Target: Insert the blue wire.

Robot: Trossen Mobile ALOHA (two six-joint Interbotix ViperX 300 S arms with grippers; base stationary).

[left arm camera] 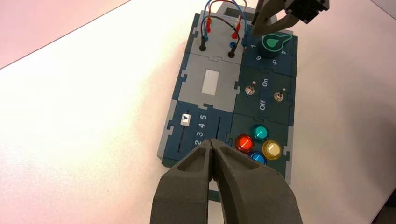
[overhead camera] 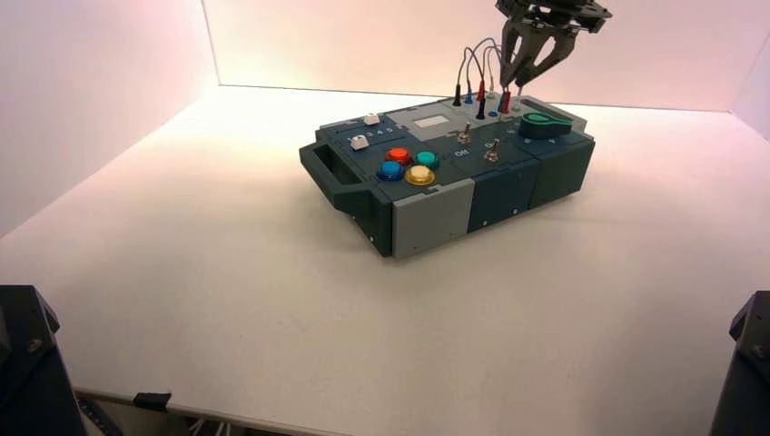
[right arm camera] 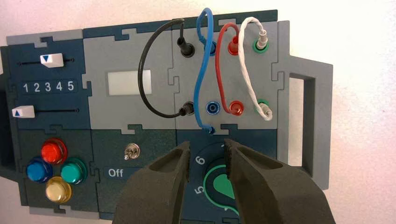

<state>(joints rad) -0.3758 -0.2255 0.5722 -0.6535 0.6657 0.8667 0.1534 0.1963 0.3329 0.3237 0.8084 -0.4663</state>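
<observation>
The blue wire (right arm camera: 203, 74) has one plug in the far blue socket (right arm camera: 212, 47). Its other plug (right arm camera: 210, 129) is loose and lies just past the empty near blue socket (right arm camera: 213, 108), at the seam by the green knob (right arm camera: 217, 183). My right gripper (right arm camera: 207, 147) is open and empty, and hovers over the knob with its fingertips just short of the loose plug. In the high view it (overhead camera: 513, 84) hangs over the wire end of the box (overhead camera: 436, 213). My left gripper (left arm camera: 213, 142) is shut and empty, held back short of the box's button end.
A black lead (right arm camera: 145, 79), a red lead (right arm camera: 218, 70) and a white lead (right arm camera: 245, 70) arch beside the blue one, plugged at both ends. Two toggle switches (left arm camera: 251, 88), two sliders (right arm camera: 51, 59) and coloured buttons (right arm camera: 55, 151) fill the rest of the box. White walls ring the table.
</observation>
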